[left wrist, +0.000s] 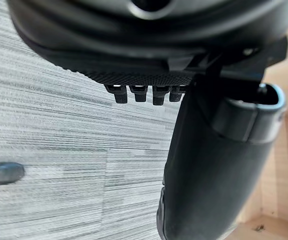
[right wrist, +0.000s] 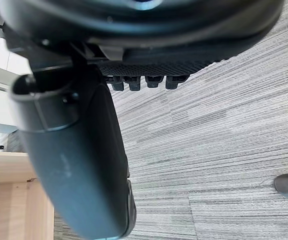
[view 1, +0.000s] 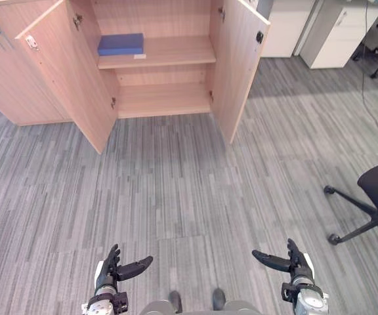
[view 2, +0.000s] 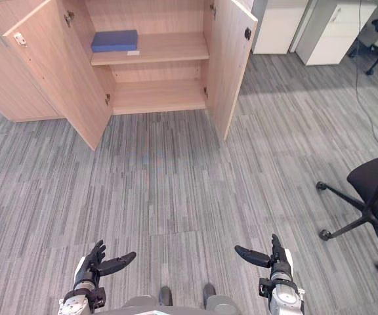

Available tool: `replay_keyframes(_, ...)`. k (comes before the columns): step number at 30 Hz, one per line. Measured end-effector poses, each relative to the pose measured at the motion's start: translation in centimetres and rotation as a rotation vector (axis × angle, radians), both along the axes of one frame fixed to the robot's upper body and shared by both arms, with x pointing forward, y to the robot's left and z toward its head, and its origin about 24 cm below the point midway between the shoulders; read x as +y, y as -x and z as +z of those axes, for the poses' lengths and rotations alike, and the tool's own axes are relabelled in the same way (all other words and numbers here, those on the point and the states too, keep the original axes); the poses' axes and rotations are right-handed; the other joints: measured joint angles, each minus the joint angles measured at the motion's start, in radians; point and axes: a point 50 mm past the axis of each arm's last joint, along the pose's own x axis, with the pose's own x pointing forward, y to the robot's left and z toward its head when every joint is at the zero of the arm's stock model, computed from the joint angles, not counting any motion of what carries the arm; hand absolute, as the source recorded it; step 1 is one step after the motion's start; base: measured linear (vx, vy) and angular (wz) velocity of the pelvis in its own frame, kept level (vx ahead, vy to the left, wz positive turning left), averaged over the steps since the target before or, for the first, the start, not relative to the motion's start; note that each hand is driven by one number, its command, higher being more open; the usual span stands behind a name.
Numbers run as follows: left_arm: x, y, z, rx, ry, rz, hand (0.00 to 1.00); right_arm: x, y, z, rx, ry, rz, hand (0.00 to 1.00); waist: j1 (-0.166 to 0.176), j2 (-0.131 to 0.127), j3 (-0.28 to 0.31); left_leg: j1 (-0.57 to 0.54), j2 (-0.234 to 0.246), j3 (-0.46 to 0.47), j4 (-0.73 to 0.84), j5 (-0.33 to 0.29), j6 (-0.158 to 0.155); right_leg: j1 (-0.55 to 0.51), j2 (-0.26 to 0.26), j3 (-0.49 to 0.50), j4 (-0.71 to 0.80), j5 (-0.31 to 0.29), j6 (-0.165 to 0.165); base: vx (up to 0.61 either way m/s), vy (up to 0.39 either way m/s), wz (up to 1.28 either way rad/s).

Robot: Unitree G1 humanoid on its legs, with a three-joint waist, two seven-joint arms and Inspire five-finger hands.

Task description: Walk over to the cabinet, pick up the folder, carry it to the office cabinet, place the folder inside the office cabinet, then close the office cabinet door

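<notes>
A blue folder (view 1: 121,44) lies flat on the upper shelf of a light wooden cabinet (view 1: 163,52) at the far end of the floor, toward the shelf's left side. Both cabinet doors stand wide open: the left door (view 1: 71,72) and the right door (view 1: 238,65). My left hand (view 1: 113,272) hangs low near the bottom left, fingers straight and thumb out, holding nothing. My right hand (view 1: 294,262) mirrors it at the bottom right, also open and empty. Both hands are far from the cabinet, with grey carpet between.
A black office chair (view 1: 376,203) on castors stands at the right. White drawer units (view 1: 336,33) sit behind the cabinet's right door. A closed wooden cabinet section (view 1: 5,72) adjoins on the left. The lower shelf (view 1: 163,98) is bare.
</notes>
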Motion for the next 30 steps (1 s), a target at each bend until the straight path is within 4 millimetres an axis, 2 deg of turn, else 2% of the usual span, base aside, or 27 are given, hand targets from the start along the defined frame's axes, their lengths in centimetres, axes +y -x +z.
replay_keyframes(2,0.0,0.1,0.1,-0.008,0.007,0.011,1.0,0.0,-0.1,0.0,-0.003,0.001,-0.006,1.0,-0.001,-0.005,0.007,-0.01,-0.011,0.002,0.061,-0.054,0.019,-0.045,-0.021,-0.003,0.139,-0.068,0.024,0.09,0.089,-0.03)
replay_keyframes(3,0.0,0.1,0.1,-0.007,0.01,0.015,1.0,0.0,-0.2,0.1,-0.004,0.002,-0.005,1.0,-0.001,-0.003,0.012,-0.008,-0.014,0.001,0.07,-0.071,0.025,-0.066,-0.026,-0.009,0.2,-0.077,0.03,0.11,0.101,-0.1)
replay_keyframes(4,0.1,0.1,0.1,-0.006,0.005,0.018,1.0,0.3,-0.5,0.1,-0.007,0.002,0.007,1.0,0.002,0.002,0.025,0.011,-0.015,0.0,0.077,-0.09,0.035,-0.136,-0.036,-0.025,0.376,-0.078,0.037,0.25,0.154,0.03)
replay_keyframes(5,0.4,0.0,0.2,-0.005,-0.01,0.023,1.0,0.9,-0.4,-0.1,0.003,-0.006,0.029,1.0,-0.005,-0.001,0.037,0.05,-0.021,-0.014,0.074,-0.099,0.052,-0.205,-0.049,-0.054,0.542,-0.085,0.029,0.28,0.152,0.11)
replay_keyframes(7,0.6,0.0,0.2,-0.006,-0.014,0.042,1.0,1.4,-0.1,-0.4,0.015,-0.015,0.042,1.0,-0.008,0.009,0.045,0.104,-0.021,-0.027,0.05,-0.114,0.049,-0.252,-0.052,-0.103,0.562,-0.125,0.0,0.41,0.101,0.23)
replay_keyframes(8,0.8,-0.6,0.5,-0.022,-0.02,0.045,1.0,1.6,-0.5,-0.3,0.006,-0.015,0.053,1.0,-0.019,0.004,0.058,0.147,-0.018,-0.046,0.011,-0.115,0.049,-0.281,-0.044,-0.137,0.518,-0.133,-0.015,0.35,0.053,0.34)
replay_keyframes(9,0.8,-1.1,0.7,-0.034,-0.022,0.041,1.0,1.6,-0.7,-0.2,0.002,-0.014,0.056,1.0,-0.025,0.014,0.069,0.167,-0.011,-0.06,-0.008,-0.114,0.048,-0.3,-0.033,-0.149,0.485,-0.133,-0.022,0.39,0.012,0.55)
replay_keyframes(10,0.6,-2.3,1.0,-0.063,-0.02,0.03,1.0,1.3,-0.9,-0.1,-0.002,-0.004,0.059,1.0,-0.03,0.036,0.082,0.2,0.014,-0.086,-0.049,-0.111,0.043,-0.347,0.0,-0.164,0.398,-0.113,-0.039,0.53,-0.037,0.73)
replay_keyframes(11,0.3,-3.5,1.5,-0.094,-0.016,0.016,1.0,0.9,-0.9,0.1,-0.002,0.008,0.06,1.0,-0.04,0.059,0.095,0.235,0.04,-0.116,-0.094,-0.106,0.024,-0.387,0.036,-0.173,0.285,-0.054,-0.043,0.65,-0.052,0.78)
replay_keyframes(12,0.2,-3.8,1.6,-0.105,-0.017,0.011,1.0,0.8,-0.8,0.1,0.0,0.011,0.059,1.0,-0.046,0.06,0.099,0.252,0.047,-0.128,-0.111,-0.103,0.01,-0.403,0.048,-0.171,0.225,-0.003,-0.048,0.71,-0.09,0.87)
replay_keyframes(13,0.2,-4.2,1.8,-0.115,-0.021,0.001,1.0,0.7,-0.3,0.0,0.009,0.016,0.052,1.0,-0.056,0.051,0.098,0.289,0.048,-0.147,-0.12,-0.117,-0.03,-0.413,0.053,-0.145,0.12,0.138,-0.066,0.69,-0.127,0.87)
replay_keyframes(14,-0.2,-4.2,1.6,-0.112,-0.007,0.003,1.0,0.3,0.1,-0.1,0.024,0.027,0.044,1.0,-0.073,0.065,0.101,0.327,0.061,-0.165,-0.1,-0.136,-0.065,-0.405,0.049,-0.155,0.166,0.245,-0.097,0.7,-0.14,0.64)
replay_keyframes(15,-0.4,-4.3,1.6,-0.114,-0.001,0.004,1.0,0.4,-0.5,0.0,0.014,0.026,0.045,1.0,-0.073,0.082,0.106,0.316,0.081,-0.159,-0.066,-0.124,-0.088,-0.411,0.058,-0.172,0.211,0.233,-0.111,0.67,-0.159,0.43)
replay_keyframes(16,-0.6,-4.7,1.6,-0.118,0.003,-0.009,1.0,0.8,-1.1,0.3,-0.012,0.017,0.051,1.0,-0.077,0.066,0.115,0.272,0.074,-0.144,0.059,-0.057,-0.167,-0.392,0.037,-0.176,0.249,0.164,-0.121,0.77,-0.212,0.28)
replay_keyframes(17,-1.2,-4.5,1.4,-0.113,0.025,-0.003,1.0,0.9,-1.0,0.3,-0.012,0.016,0.057,1.0,-0.076,0.06,0.12,0.209,0.077,-0.131,0.26,0.056,-0.163,-0.314,0.027,-0.181,0.233,0.118,-0.124,0.77,-0.222,0.4)
replay_keyframes(18,-1.4,-4.4,1.3,-0.111,0.033,0.002,1.0,1.0,-0.9,0.2,-0.008,0.014,0.06,1.0,-0.073,0.057,0.124,0.17,0.092,-0.116,0.386,0.137,-0.163,-0.262,0.027,-0.181,0.211,0.101,-0.127,0.66,-0.19,0.36)
replay_keyframes(19,-1.6,-4.1,1.2,-0.113,0.04,0.002,1.0,1.4,-0.8,0.2,-0.014,0.004,0.062,1.0,-0.065,0.051,0.133,0.08,0.151,-0.075,0.629,0.127,-0.142,-0.16,0.037,-0.186,0.168,0.078,-0.136,0.49,-0.127,0.22)
replay_keyframes(20,-1.6,-4.2,1.3,-0.119,0.039,0.0,1.0,1.8,-1.0,0.3,-0.027,-0.009,0.057,1.0,-0.059,0.049,0.136,0.038,0.18,-0.048,0.722,0.105,-0.117,-0.114,0.043,-0.186,0.147,0.07,-0.143,0.65,-0.157,0.08)
replay_keyframes(21,-1.7,-4.5,1.6,-0.134,0.041,-0.002,1.0,2.7,-1.7,0.8,-0.081,-0.042,0.047,1.0,-0.025,0.026,0.143,-0.086,0.234,0.025,0.825,0.052,-0.071,0.002,0.05,-0.177,0.072,0.051,-0.155,0.53,-0.125,-0.02)
replay_keyframes(23,-1.8,-4.7,1.8,-0.148,0.044,-0.007,1.0,3.0,-2.2,1.3,-0.122,-0.055,0.044,1.0,-0.013,0.017,0.145,-0.162,0.246,0.066,0.784,0.021,-0.056,0.072,0.05,-0.167,0.009,0.031,-0.141,0.44,-0.065,-0.05)
replay_keyframes(24,-1.9,-4.7,1.8,-0.147,0.05,-0.011,1.0,3.0,-2.7,1.8,-0.147,-0.053,0.049,1.0,-0.002,0.016,0.144,-0.228,0.249,0.095,0.667,-0.002,-0.046,0.123,0.053,-0.16,-0.03,0.02,-0.137,0.59,-0.017,-0.18)
replay_keyframes(25,-2.0,-4.7,1.8,-0.146,0.052,-0.015,1.0,3.0,-3.0,2.0,-0.159,-0.049,0.051,1.0,0.013,0.007,0.145,-0.273,0.214,0.096,0.484,-0.004,-0.05,0.159,0.043,-0.143,-0.052,-0.002,-0.125,0.49,0.026,-0.27)
replay_keyframes(26,-2.0,-4.6,1.7,-0.141,0.052,-0.015,1.0,3.0,-3.1,1.9,-0.158,-0.049,0.051,1.0,0.019,0.001,0.142,-0.285,0.185,0.078,0.37,0.013,-0.061,0.174,0.034,-0.133,-0.058,-0.014,-0.119,0.51,0.074,-0.49)
replay_keyframes(27,-1.9,-4.0,1.2,-0.115,0.053,-0.009,1.0,2.8,-3.1,1.7,-0.147,-0.047,0.045,1.0,0.035,-0.003,0.135,-0.294,0.139,0.019,0.123,0.084,-0.085,0.208,0.024,-0.104,-0.073,-0.039,-0.104,0.55,0.148,-0.72)
replay_keyframes(28,-1.7,-3.1,0.7,-0.079,0.049,-0.001,1.0,2.7,-3.1,1.2,-0.121,-0.052,0.033,1.0,0.044,-0.004,0.131,-0.295,0.12,-0.026,0.02,0.194,-0.107,0.245,0.02,-0.067,-0.091,-0.064,-0.085,0.58,0.191,-0.86)
replay_keyframes(29,-1.6,-2.6,0.3,-0.053,0.045,0.003,1.0,2.8,-2.9,0.8,-0.1,-0.056,0.03,1.0,0.05,-0.012,0.122,-0.285,0.109,-0.034,0.028,0.255,-0.093,0.258,0.009,-0.044,-0.09,-0.077,-0.076,0.63,0.261,-0.77)
replay_keyframes(30,-1.2,-2.1,-0.1,-0.018,0.038,0.009,1.0,3.2,-2.5,0.2,-0.07,-0.071,0.028,1.0,0.049,-0.04,0.1,-0.279,0.082,-0.034,0.032,0.278,-0.044,0.255,-0.02,-0.02,-0.07,-0.091,-0.071,0.66,0.266,-0.36)
